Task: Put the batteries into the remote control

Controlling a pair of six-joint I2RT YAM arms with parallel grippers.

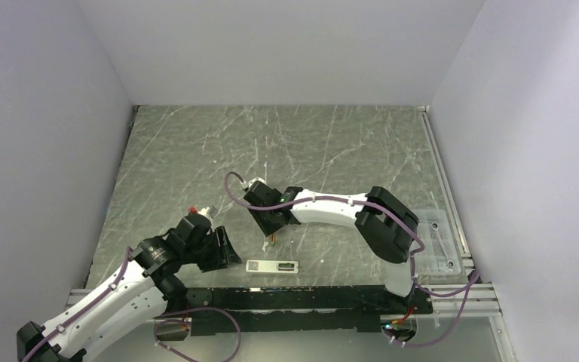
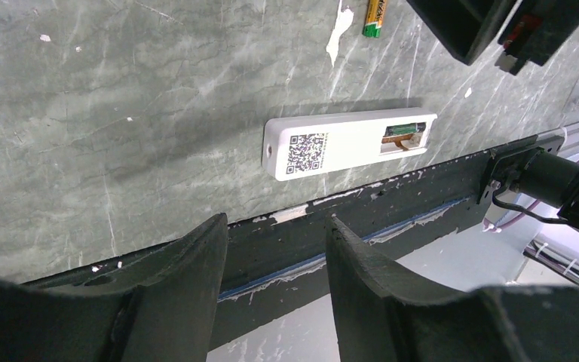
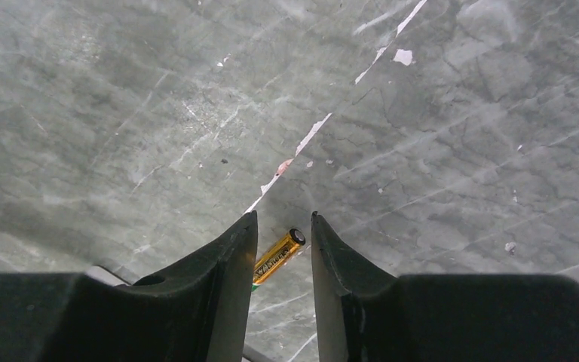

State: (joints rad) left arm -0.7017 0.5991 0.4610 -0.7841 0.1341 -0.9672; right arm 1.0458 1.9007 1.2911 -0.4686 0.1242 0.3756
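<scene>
Right jaws over the last battery, remote waiting near the edge

The desk is bare grey stone. My left jaws hang spread and empty over its near edge, close to the remote. The remote lies flat with its recess up, and it looks like there's a seated battery in there already. My right jaws are spread too, straddling the loose battery, which lies on the desk a bit beyond the remote. It's slanted across the gap and not pinched yet, far as I can tell. That slant is my worry: if I close now, one side probably hits first, and the thing could spin or roll out on the slick top. Or I grab it crooked and it jams at the recess.
</scene>
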